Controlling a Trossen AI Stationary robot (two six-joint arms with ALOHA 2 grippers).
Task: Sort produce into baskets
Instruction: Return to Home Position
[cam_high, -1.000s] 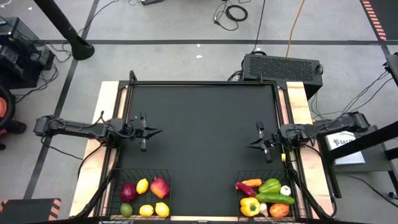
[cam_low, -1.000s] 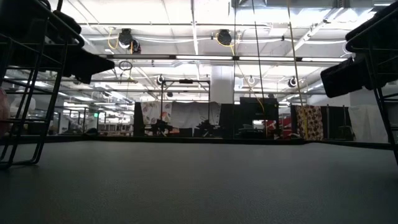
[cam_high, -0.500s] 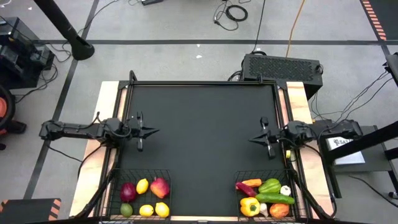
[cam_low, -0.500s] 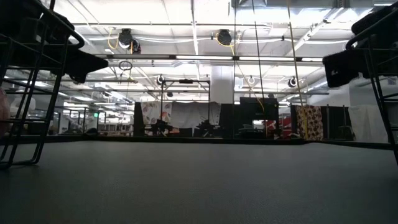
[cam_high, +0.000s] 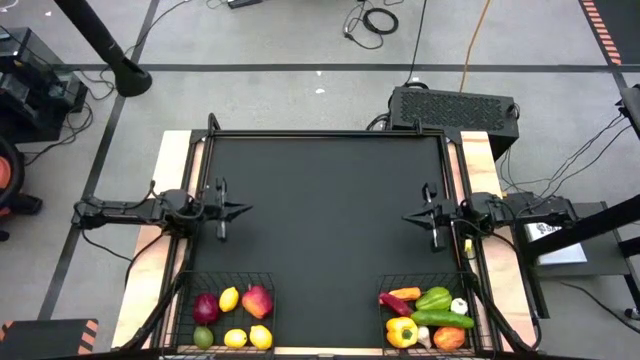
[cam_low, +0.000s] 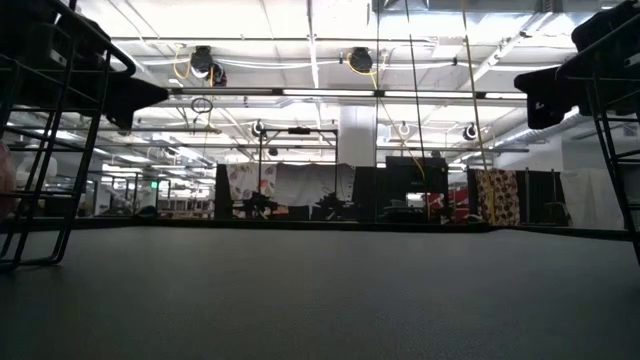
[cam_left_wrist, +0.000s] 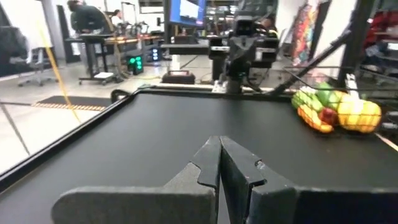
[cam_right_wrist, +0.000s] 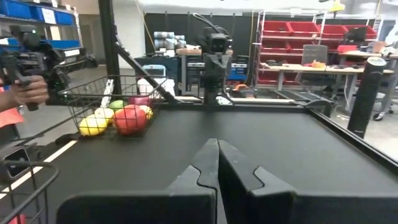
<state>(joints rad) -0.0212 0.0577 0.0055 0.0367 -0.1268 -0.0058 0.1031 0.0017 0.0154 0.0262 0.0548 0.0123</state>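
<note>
Nine o'clock on the worktop (cam_high: 325, 190): my left claw (cam_high: 243, 209) hung empty, fingers pressed together, pointing inward. At seven o'clock the left basket (cam_high: 268, 282) held the purple onion (cam_high: 206, 308), red apple (cam_high: 257, 301), lime (cam_high: 203, 337) and three lemons (cam_high: 229, 298). At five o'clock the right basket (cam_high: 384, 283) held the green pepper (cam_high: 433, 298), yellow pepper (cam_high: 401, 331), cucumber (cam_high: 442, 319) and garlic (cam_high: 459, 306). Three o'clock: my right claw (cam_high: 405, 217) hung empty, fingers together.
</note>
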